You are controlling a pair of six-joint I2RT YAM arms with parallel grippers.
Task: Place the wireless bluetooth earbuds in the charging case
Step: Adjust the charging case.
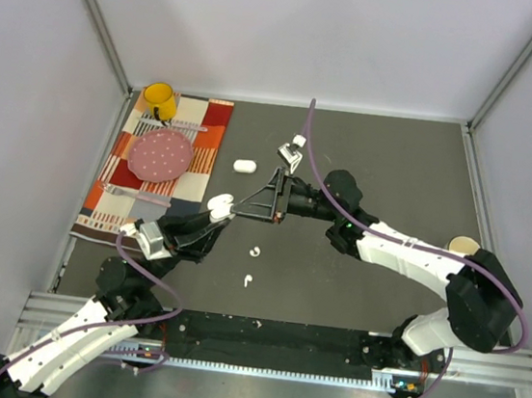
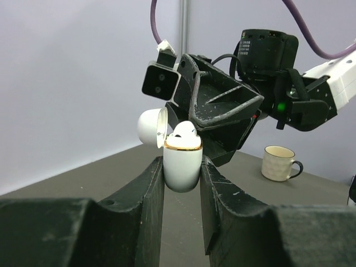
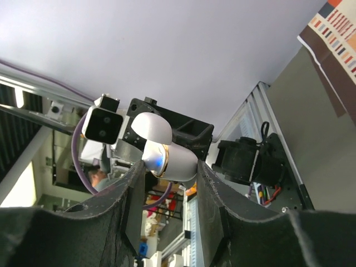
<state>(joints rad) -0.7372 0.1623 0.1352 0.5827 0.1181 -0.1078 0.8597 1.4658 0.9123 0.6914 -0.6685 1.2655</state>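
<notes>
My left gripper (image 1: 224, 207) is shut on an open white charging case (image 1: 219, 200) with a gold rim and holds it above the table. In the left wrist view the case (image 2: 182, 169) stands upright between my fingers (image 2: 150, 183), its lid tipped back to the left, and a white earbud (image 2: 184, 134) sits in its mouth. My right gripper (image 1: 239, 210) points left at the case, its tips right at the case's mouth. In the right wrist view the case (image 3: 178, 164) shows across the narrow gap between its parted fingers (image 3: 133, 183). Two more earbuds (image 1: 256, 252) (image 1: 248, 280) lie on the table.
A second, closed white case (image 1: 244, 166) lies further back. A striped placemat (image 1: 210, 139) at the left holds a pink plate (image 1: 162, 153) and a yellow mug (image 1: 160, 101). A beige mug (image 1: 464, 247) stands at the right, also in the left wrist view (image 2: 280, 163).
</notes>
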